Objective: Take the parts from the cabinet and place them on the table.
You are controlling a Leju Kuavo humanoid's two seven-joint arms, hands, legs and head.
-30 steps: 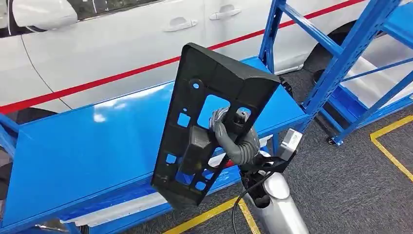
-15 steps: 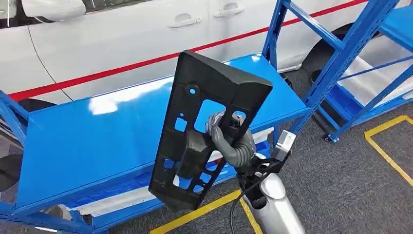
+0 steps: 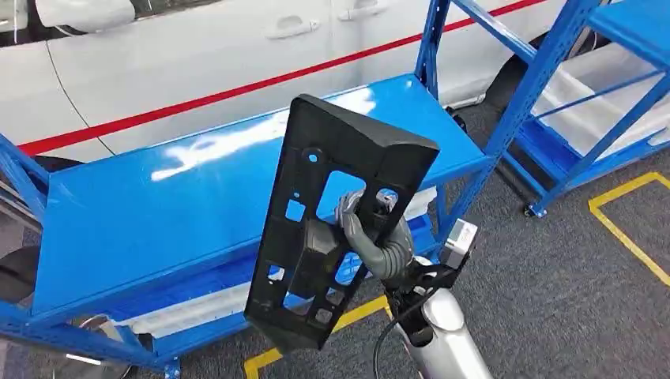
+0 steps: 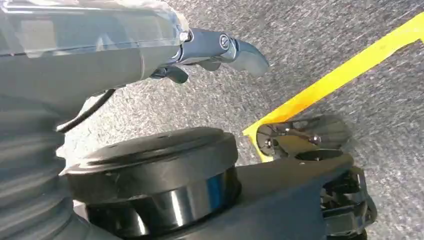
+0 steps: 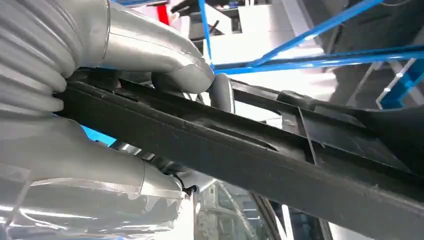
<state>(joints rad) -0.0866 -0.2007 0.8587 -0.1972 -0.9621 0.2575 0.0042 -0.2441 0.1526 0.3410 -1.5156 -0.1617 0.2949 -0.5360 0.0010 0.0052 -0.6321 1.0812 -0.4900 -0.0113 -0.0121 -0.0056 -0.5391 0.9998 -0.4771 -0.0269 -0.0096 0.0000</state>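
Observation:
My right hand (image 3: 371, 233) grips a long black plastic part (image 3: 312, 241) with several cut-outs, its fingers hooked through one opening. The part stands nearly upright in the air, in front of the near edge of the blue table (image 3: 158, 213), whose top is bare. In the right wrist view the part (image 5: 250, 155) runs as a dark bar clamped between the grey fingers (image 5: 165, 55) of my right hand. My left hand (image 4: 220, 47) hangs over the grey floor, its fingers stretched out with nothing in them.
A white car (image 3: 197, 55) with a red stripe stands behind the table. A blue rack (image 3: 545, 71) rises at the right. Yellow lines (image 3: 628, 237) mark the grey carpet. A caster wheel (image 4: 305, 135) sits on the yellow line near my left hand.
The whole picture has shifted, so the camera has moved; more of the table's left end and lower frame shows. The part stays in my right hand's grip, slightly lower in the picture.

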